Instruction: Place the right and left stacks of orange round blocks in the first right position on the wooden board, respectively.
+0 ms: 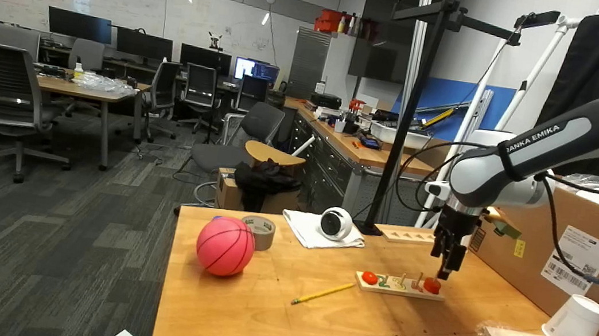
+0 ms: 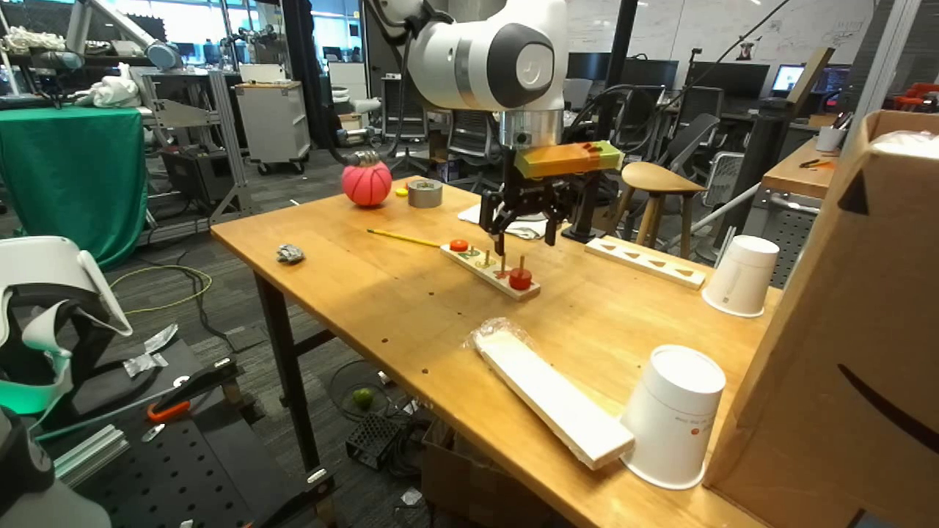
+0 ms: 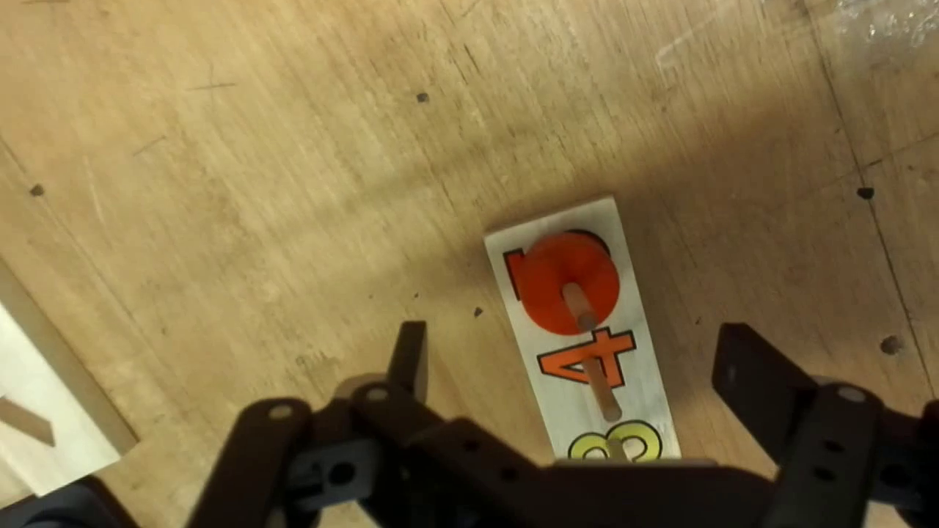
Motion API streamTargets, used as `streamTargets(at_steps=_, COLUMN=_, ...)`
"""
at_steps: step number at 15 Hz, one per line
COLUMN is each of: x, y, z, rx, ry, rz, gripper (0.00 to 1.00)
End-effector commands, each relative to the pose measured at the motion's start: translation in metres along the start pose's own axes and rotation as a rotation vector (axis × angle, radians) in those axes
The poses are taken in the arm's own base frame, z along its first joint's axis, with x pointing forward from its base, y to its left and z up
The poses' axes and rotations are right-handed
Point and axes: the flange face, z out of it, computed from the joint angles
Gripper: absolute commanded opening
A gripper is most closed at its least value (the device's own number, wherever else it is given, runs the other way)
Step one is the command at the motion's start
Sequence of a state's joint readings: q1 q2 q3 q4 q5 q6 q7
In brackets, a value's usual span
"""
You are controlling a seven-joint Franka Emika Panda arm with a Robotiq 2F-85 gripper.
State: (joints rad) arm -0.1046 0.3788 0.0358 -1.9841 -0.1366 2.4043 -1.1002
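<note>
Pale wood forms a narrow board (image 1: 399, 291) lying flat on a light-brown table (image 1: 233, 321), with a row of upright pegs (image 3: 603, 392) and painted numerals. At 1 end, a stack of orange round blocks (image 2: 519, 281) sits around a peg, whose tip rises above it; in the wrist view the stack partly covers a numeral, with a 4 next along and then a 3. At the opposite end, past the 2, lies a lower orange round block (image 2: 458, 246). Black and jointed, the gripper (image 2: 525, 242) hangs over the board near the stack, its 2 fingers (image 3: 411, 358) spread well apart; the wrist view shows the board in the gap between them. A yellow pencil (image 1: 322, 294) lies with 1 tip near that lower block. Elsewhere on the table are a pink ball (image 1: 225, 246) with dark lines, a roll of tape (image 1: 265, 239) just beside it, and a white device (image 1: 345, 227) with a black round face on a white cloth (image 1: 300, 227). In an exterior view, 2 upturned white cups (image 2: 671, 425) stand on the table, 1 just beside a pale plank (image 2: 550, 396) and near a large cardboard box (image 2: 829, 323).
</note>
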Motion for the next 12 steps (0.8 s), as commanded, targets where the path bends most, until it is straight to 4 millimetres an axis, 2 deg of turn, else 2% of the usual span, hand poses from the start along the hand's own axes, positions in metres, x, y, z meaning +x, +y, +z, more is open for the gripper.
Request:
streamTargets(at_steps=1, x=0.014, y=-0.018, z=-0.031, rx=-0.026, ry=0.052, rz=-0.016, gripper=1.0)
streamTargets(at_steps=7, x=0.065, y=-0.056, z=-0.033, rx=0.006, ry=0.095, rz=-0.069, gripper=1.0)
streamTargets(at_steps=12, x=0.105, y=-0.076, z=-0.027, rx=0.017, ry=0.086, rz=-0.103, gripper=1.0)
